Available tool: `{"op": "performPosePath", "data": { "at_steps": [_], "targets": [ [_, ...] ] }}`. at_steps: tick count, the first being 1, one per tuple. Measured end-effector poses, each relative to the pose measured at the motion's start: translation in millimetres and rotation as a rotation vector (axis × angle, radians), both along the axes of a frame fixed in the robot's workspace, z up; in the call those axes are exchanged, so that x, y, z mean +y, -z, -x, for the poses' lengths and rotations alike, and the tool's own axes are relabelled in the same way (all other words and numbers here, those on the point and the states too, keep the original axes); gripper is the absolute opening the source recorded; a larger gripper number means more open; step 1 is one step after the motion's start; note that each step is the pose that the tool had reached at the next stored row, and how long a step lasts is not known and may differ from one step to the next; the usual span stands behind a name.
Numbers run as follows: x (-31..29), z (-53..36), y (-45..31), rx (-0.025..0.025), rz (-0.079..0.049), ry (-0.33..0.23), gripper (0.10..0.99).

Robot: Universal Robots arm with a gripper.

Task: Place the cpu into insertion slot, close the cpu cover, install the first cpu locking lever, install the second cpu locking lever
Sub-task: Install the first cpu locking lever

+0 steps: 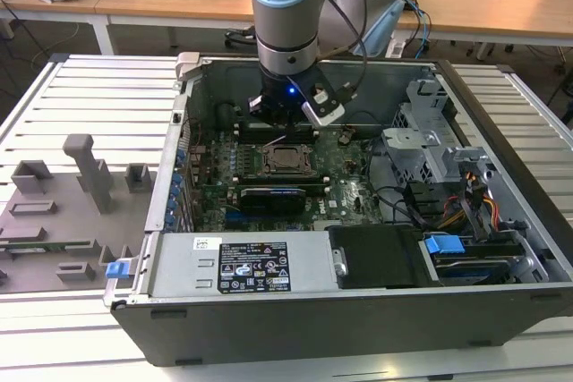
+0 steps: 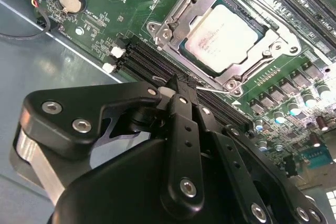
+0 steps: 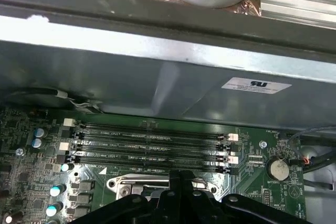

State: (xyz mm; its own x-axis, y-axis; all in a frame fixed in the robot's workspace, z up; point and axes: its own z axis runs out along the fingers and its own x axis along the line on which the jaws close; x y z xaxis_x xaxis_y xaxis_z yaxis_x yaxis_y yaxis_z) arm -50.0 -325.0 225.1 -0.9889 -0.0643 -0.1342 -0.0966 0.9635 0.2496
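By our reading we are working on a locking lever. The small square cpu [image 2: 223, 38], dull silver face up, is sitting in the square black insertion slot [image 2: 184, 51] of the green motherboard [image 2: 105, 3]. The thin grey metal cpu cover frame [image 2: 178, 14] is lying flat around it. The black gripper [image 2: 177, 83] is hovering just beside the cover's corner with its fingertips drawn together and no gap showing. We cannot tell whether they are pinching the thin silver wire lever [image 2: 212, 89] running out from them. We are judging that the push should stay on the wire itself, steady and low, never on the cover or chip. The long black memory slots [image 2: 149, 61] with white latches are crowding the fingertips. A row of silver-topped capacitors [image 2: 294, 109] is standing near the cover, and the grey steel case wall [image 3: 157, 77] is rising just behind the memory slots.
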Motion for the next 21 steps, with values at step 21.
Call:
{"op": "performPosePath", "data": {
  "at_steps": [21],
  "targets": [
    [9.6,0.6,6.4,-0.0054,0.048,0.048,0.106]
  ]
}}
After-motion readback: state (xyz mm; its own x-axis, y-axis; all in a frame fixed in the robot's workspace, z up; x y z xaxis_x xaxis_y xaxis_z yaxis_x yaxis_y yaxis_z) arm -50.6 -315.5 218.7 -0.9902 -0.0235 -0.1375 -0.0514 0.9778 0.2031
